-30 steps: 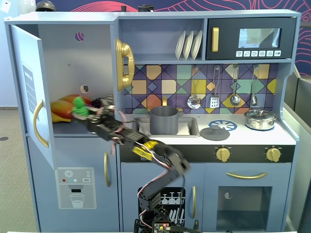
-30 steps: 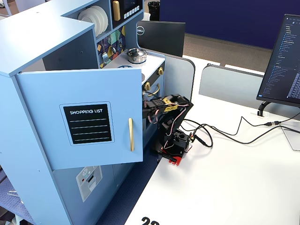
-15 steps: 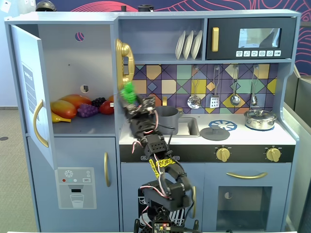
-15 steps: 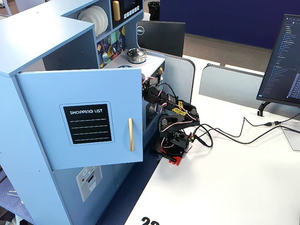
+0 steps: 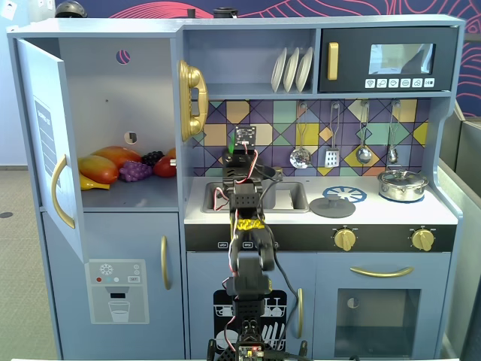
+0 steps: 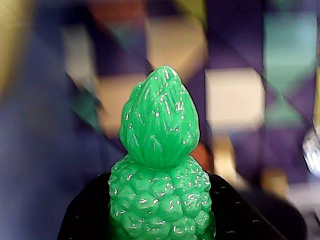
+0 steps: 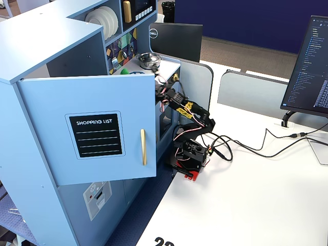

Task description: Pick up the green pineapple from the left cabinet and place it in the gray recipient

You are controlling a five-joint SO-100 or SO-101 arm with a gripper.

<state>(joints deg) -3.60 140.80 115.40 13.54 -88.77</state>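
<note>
Holding the green pineapple (image 6: pixel 160 170) upright, the gripper (image 6: pixel 160 220) is clamped around its bumpy lower body in the wrist view, dark fingers (image 6: pixel 85 215) showing on either side and the leafy top rising clear above them against the blurred tile pattern.

In a fixed view from the front, the arm (image 5: pixel 244 256) reaches up over the sink (image 5: pixel 289 197), and only a sliver of green (image 5: pixel 228 159) shows at the gripper beside the tiled wall. The left cabinet (image 5: pixel 120 113) stands open, its door (image 5: pixel 49 150) swung out; on its shelf lie two orange mangoes (image 5: pixel 105 164), one purple grape bunch (image 5: pixel 135 171) and a red fruit (partly hidden). One shiny silver pot (image 5: pixel 403 185) sits at the right, three white plates (image 5: pixel 291 69) stand on the shelf above, and four utensils (image 5: pixel 346 147) hang below.

In the other fixed view, from the side, the open door (image 7: pixel 87 128) hides the shelf, and the pineapple shows as one green speck (image 7: pixel 123 71).
</note>
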